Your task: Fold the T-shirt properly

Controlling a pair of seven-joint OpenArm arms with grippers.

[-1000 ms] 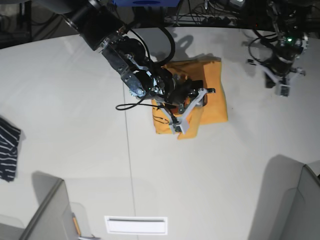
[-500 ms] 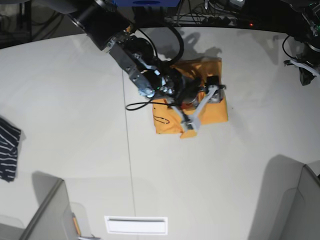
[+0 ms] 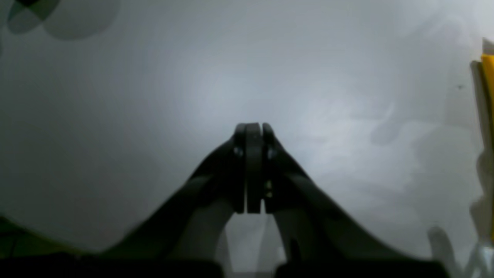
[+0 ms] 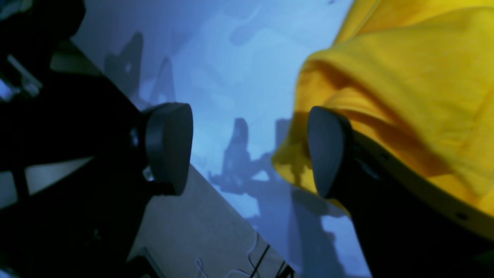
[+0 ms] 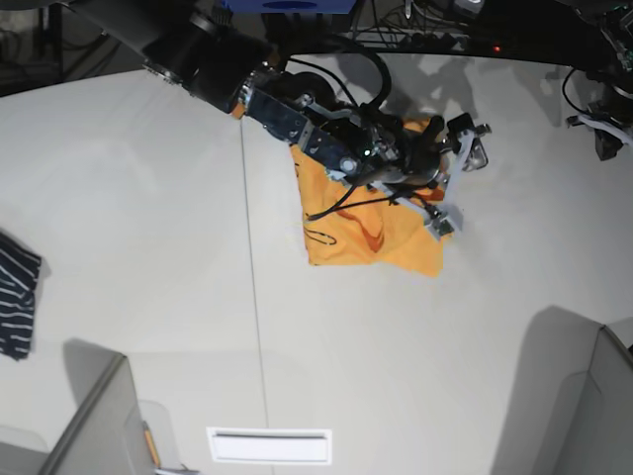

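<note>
Overhead view is evenly lit and fairly sharp, with soft grey shadows on the pale surface (image 5: 148,247) under the arm and a big one toward the near right corner. Background past the far edge is nearly black. Left wrist view is dim, hazy and low contrast, with a pale glow in the middle, dark corners and a soft left hand (image 3: 249,170). Right wrist view has a strong blue cast, close parts blurry, and crisp arm shadows; the T-shirt (image 4: 405,92) looks oversaturated.

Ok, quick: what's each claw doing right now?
Left claw: closed, holding nothing, above bare table.
Right claw: open, nothing between its fingers, well above the T-shirt.
</note>
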